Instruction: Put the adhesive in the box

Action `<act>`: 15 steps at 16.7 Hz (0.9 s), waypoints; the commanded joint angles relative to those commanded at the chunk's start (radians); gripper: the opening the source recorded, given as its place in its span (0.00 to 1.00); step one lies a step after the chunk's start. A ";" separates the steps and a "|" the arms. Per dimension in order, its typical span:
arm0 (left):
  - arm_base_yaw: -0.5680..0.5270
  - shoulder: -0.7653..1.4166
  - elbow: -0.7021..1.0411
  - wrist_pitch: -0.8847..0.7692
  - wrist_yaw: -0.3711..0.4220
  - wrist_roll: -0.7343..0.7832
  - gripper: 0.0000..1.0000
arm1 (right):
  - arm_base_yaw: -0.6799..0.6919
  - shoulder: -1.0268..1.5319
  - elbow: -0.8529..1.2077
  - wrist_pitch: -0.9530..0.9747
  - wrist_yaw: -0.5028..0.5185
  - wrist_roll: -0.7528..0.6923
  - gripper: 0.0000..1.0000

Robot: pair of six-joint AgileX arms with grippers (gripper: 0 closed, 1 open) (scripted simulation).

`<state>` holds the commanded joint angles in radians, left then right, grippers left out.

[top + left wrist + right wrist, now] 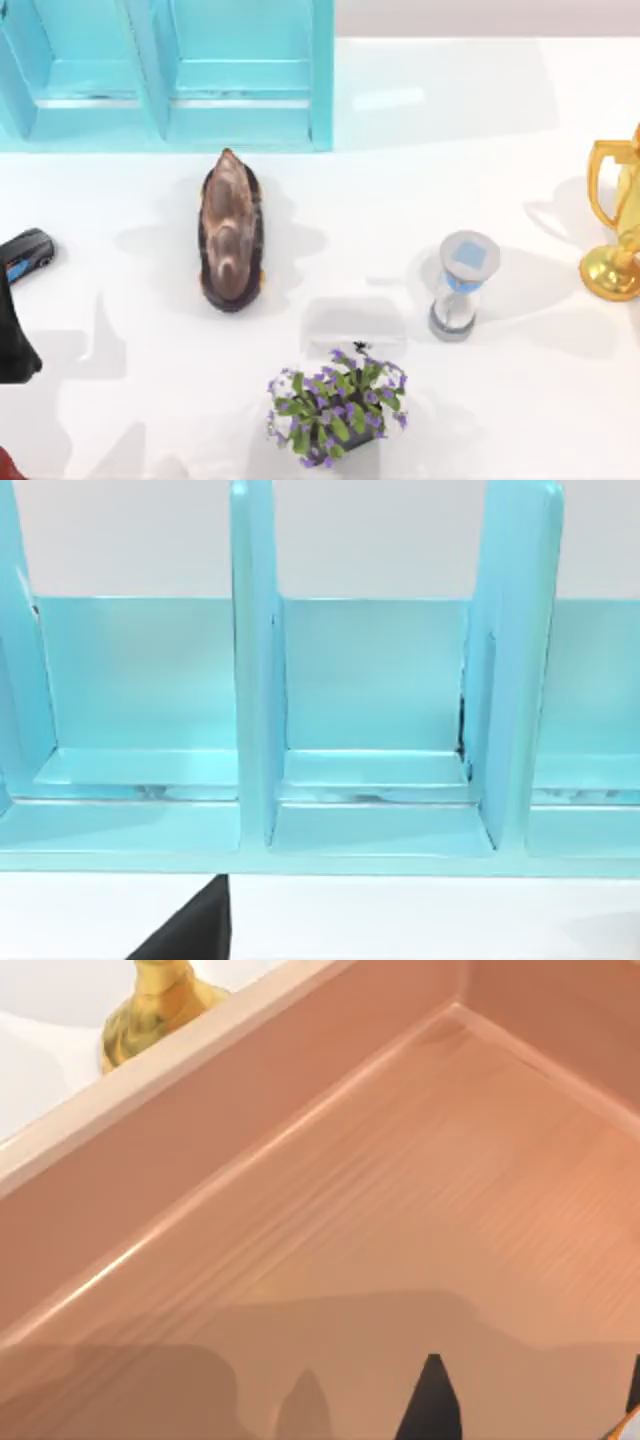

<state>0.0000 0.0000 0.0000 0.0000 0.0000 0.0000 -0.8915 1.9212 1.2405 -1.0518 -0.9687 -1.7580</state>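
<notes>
In the right wrist view the box (200,1110) is a peach-coloured tray with low walls and a bare floor. My right gripper (533,1400) hangs just above that floor, open. Its dark fingertips (430,1405) stand apart, and I see box floor between them. The gripper's shadow falls on the floor below it. An orange sliver (625,1426) shows beside the other fingertip, and I cannot tell what it is. The adhesive is hidden. My left arm (12,345) is parked at the table's left edge.
A blue shelf unit (170,75) (370,730) stands at the back left. On the table are a brown oblong object (231,232), an hourglass (462,285), a potted flower plant (335,408), a small black object (30,255) at the left and a gold trophy (615,235) (160,1005) at the right.
</notes>
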 joint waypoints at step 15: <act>0.000 0.000 0.000 0.000 0.000 0.000 1.00 | 0.081 0.003 -0.108 0.235 -0.014 0.149 0.38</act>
<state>0.0000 0.0000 0.0000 0.0000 0.0000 0.0000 -0.8106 1.9241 1.1329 -0.8167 -0.9825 -1.6086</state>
